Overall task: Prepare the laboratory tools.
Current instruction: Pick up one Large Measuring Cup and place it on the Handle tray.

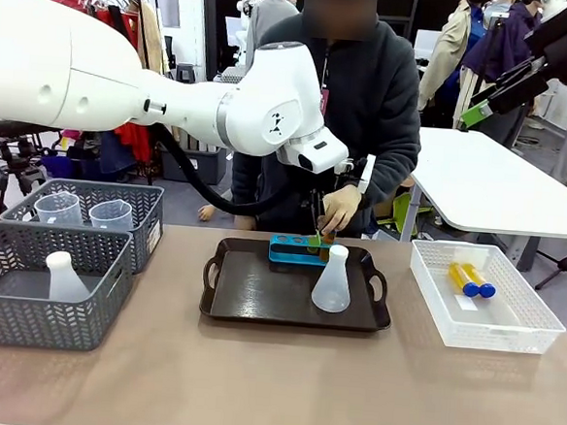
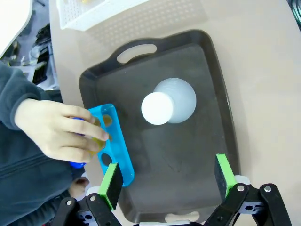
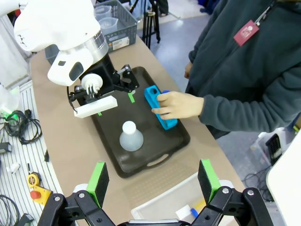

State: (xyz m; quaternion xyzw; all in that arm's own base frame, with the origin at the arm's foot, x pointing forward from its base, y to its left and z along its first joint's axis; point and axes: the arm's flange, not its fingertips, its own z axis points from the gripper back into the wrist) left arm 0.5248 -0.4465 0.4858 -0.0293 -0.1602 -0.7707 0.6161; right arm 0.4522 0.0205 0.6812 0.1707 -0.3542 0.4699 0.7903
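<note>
The front camera looks across the desk (image 1: 252, 385) toward the person (image 1: 364, 101). The left wrist camera faces straight down, close over the dark brown tray (image 2: 188, 160); the right wrist camera sits higher. All share its conical flask (image 1: 332, 286).

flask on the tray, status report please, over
Left claw open, empty, over the tray. Right claw open, held high. Flask upright on tray. Person's hand at blue rack.
</note>
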